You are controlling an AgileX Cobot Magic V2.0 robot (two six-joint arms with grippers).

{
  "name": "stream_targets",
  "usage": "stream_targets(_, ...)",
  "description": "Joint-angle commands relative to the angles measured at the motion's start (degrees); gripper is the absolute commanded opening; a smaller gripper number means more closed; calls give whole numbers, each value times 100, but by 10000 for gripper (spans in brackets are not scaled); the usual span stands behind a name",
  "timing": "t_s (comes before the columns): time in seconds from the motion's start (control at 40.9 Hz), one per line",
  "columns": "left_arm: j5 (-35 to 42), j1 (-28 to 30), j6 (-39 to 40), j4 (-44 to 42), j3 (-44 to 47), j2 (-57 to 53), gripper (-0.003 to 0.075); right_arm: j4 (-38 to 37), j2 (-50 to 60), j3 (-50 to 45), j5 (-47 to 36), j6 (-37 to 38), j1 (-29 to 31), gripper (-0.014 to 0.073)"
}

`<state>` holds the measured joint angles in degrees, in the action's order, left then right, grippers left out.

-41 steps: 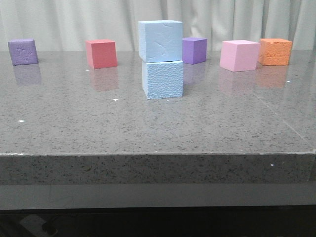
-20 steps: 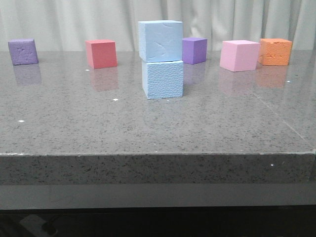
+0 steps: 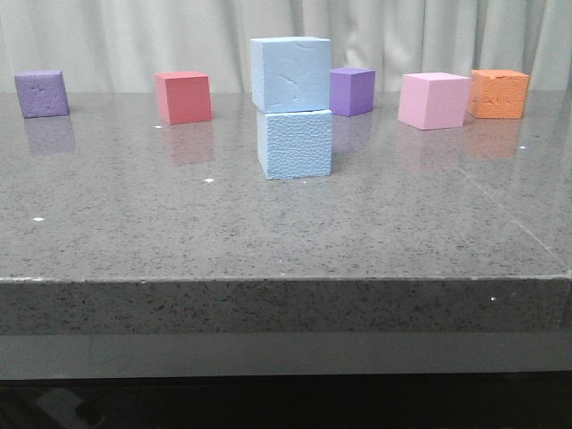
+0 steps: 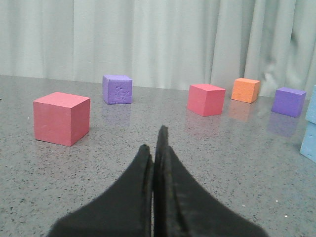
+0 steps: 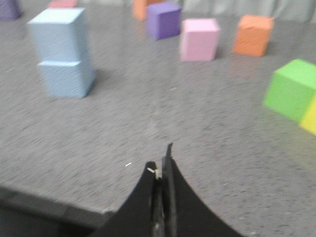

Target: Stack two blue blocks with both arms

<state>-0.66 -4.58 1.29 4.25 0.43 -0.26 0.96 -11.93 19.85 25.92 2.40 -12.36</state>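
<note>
Basically, the stack looks done: the smooth-faced pale blue foam cube (image 3: 290, 73) is seated on the pebbled pale blue foam cube (image 3: 295, 143), mid-way across the speckled grey stone tabletop (image 3: 268, 232). A slight offset toward the left is seen on the upper cube, but it is carried on most of its base, so it is judged stable. Neither arm is seen in the front view. The left hand (image 4: 156, 158) is pressed together on nothing, low over the tabletop, well apart from the stack. The right hand (image 5: 160, 170) is likewise closed and empty, near the tabletop's front edge. Both are judged kept clear so the stack is not knocked.
</note>
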Motion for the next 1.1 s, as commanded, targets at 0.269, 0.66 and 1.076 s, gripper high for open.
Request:
stream_targets(0.269,462,-9,35,-3,2,-99,-20,19,1363,-1991,-2773,-51,1052,-119)
stream_targets(0.66,462,-9,35,-3,2,-99,-20,19,1351,-2106,-2844,-51,1119,-119)
stream_targets(1.076,462,-9,35,-3,2,-99,-20,19,1351,-2106,-2850,-51,1137,-119)
